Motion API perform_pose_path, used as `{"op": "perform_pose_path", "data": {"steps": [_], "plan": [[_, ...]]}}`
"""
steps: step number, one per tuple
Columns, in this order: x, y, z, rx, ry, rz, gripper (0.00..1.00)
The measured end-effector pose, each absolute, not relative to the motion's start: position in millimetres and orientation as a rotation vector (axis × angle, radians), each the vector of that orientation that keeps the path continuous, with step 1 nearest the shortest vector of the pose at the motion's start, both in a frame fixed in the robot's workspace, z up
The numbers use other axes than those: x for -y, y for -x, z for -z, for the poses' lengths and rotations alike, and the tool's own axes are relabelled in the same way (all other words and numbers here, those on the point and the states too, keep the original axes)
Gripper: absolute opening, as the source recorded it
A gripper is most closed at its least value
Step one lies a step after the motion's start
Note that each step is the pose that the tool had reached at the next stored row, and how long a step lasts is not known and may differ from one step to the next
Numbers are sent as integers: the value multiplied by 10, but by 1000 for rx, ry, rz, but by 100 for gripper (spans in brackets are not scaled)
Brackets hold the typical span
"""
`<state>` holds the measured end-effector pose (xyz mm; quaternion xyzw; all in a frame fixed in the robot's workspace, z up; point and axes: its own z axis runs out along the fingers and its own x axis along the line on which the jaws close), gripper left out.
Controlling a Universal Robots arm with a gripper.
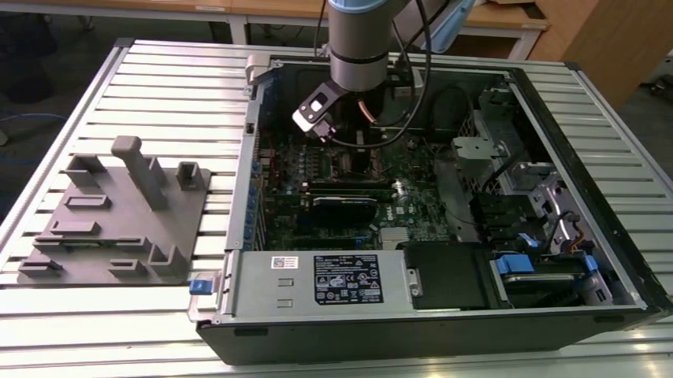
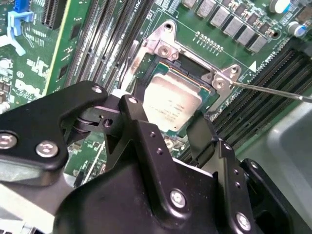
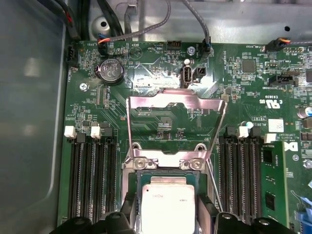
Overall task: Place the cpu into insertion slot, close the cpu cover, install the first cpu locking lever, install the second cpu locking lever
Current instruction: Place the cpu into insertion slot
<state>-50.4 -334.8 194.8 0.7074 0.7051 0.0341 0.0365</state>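
Arm [image 1: 358, 39] vertical, pincer [image 2: 165, 114] parted astride cpu [image 3: 168, 207] in insertion slot [image 2: 155, 68]

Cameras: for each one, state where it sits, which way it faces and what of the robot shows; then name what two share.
Exterior view: off the arm, high up, looking down into the open computer case on a slatted table; the arm reaches down into it.
Second wrist view: on the arm, looking down past the black gripper at the chip.
First wrist view: on the arm, facing along the green board toward the open metal cover; the gripper shows too.
Shared: both wrist views show the chip and the gripper.
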Motion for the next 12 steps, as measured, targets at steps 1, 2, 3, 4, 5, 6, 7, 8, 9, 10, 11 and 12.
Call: {"op": "perform_pose_path", "data": {"steps": [1,2,3,4,5,6,7,8,9,10,11,12], "plan": [[3348,504,-1968,-2165,-2172,-105,61],[3348,504,-1993,-2165,-2172,-105,61],[3348,504,-2018,-2165,-2172,-104,61],[3348,504,-2037,-2165,-2172,-104,61],[3348,504,-2055,-2165,-2172,-105,61],[3348,504,-2068,-2165,-2172,-105,61],[3348,504,-2075,-2165,-2172,-105,61],[3348,504,-2074,-2165,-2172,-105,61],[3348,504,-2074,-2165,-2172,-105,61],[3348,504,-2074,-2165,-2172,-105,61],[3348,504,-2074,-2165,-2172,-105,61],[3348,504,-2074,-2165,-2172,-105,61]]}}
